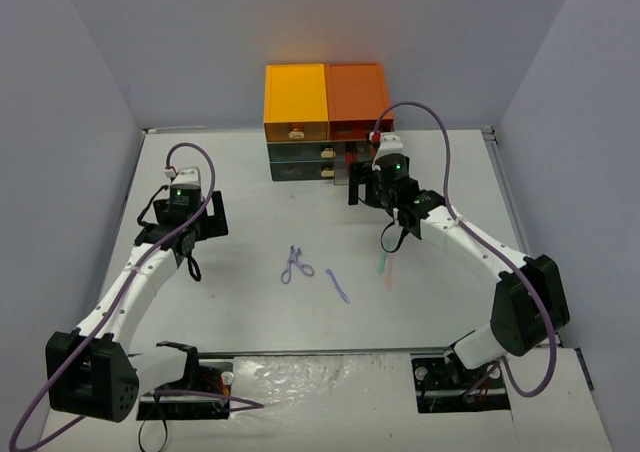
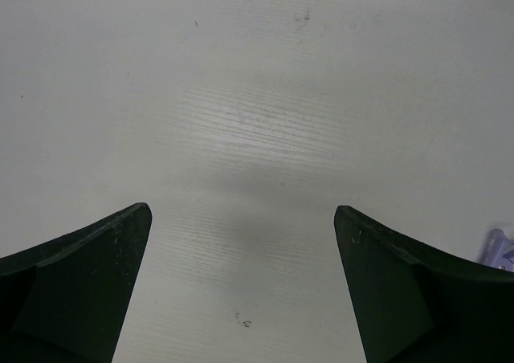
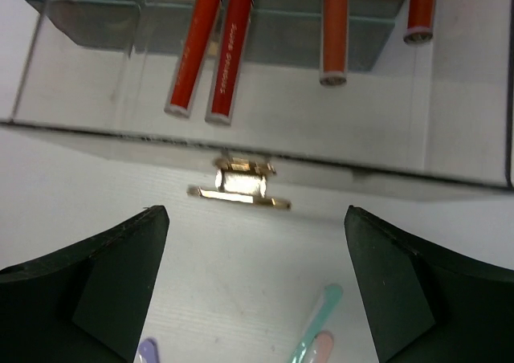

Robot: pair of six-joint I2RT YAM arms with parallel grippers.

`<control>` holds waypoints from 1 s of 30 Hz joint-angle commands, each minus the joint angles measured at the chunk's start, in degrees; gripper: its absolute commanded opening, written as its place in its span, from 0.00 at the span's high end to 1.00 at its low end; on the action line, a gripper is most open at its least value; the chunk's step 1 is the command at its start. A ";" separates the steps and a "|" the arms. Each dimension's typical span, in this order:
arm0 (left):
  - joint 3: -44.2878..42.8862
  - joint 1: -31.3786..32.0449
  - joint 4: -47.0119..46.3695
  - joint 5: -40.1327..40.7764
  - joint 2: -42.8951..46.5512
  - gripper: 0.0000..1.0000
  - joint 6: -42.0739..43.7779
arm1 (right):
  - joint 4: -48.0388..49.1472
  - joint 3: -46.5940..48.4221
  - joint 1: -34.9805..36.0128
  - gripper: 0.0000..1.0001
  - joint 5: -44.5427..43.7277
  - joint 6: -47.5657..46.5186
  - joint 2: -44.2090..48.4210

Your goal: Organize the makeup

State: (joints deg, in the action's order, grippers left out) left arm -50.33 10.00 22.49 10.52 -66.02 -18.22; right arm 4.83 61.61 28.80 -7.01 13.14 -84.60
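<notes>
A purple scissor-like curler point(image 1: 296, 265) and a purple stick point(image 1: 338, 285) lie mid-table. A mint stick point(image 1: 381, 264) and a pink stick point(image 1: 389, 272) lie side by side to their right. My right gripper point(image 1: 375, 190) is open and empty, just in front of the pulled-out clear drawer point(image 3: 265, 150). Its wrist view shows the gold drawer handle point(image 3: 239, 185), several red-black pencils point(image 3: 209, 50) inside, and the mint stick point(image 3: 317, 331), pink stick point(image 3: 323, 350) and purple stick point(image 3: 146, 351) at the bottom edge. My left gripper point(image 1: 190, 217) is open over bare table point(image 2: 241, 214).
The orange-and-dark drawer box point(image 1: 325, 102) stands at the back centre against the wall. Grey walls enclose the white table point(image 1: 250, 192) on three sides. A bit of pale purple point(image 2: 499, 246) shows at the right edge of the left wrist view.
</notes>
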 commanded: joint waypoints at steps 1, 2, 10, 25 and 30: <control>-3.64 -0.33 -1.84 0.28 0.71 0.03 0.28 | 6.98 7.84 -0.91 0.11 -0.97 -1.43 -3.68; -3.64 -0.33 -1.80 0.29 0.75 0.03 0.29 | 7.20 9.04 -1.16 0.11 -1.09 -1.71 -4.56; -3.64 -0.33 -1.84 0.17 0.69 0.03 0.29 | 8.16 17.99 -3.28 0.10 -1.67 -3.87 -12.10; -3.39 -0.16 -2.53 -3.27 0.36 0.03 0.43 | 13.93 28.38 -5.66 0.00 1.35 -4.27 -24.51; -5.01 0.62 -2.19 -5.67 0.19 0.03 0.11 | 16.06 28.92 -5.68 0.00 1.56 -4.69 -24.31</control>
State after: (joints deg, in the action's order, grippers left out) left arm -50.33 10.00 22.46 7.18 -66.02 -18.22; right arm 13.22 86.80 23.29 -5.85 9.24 -110.54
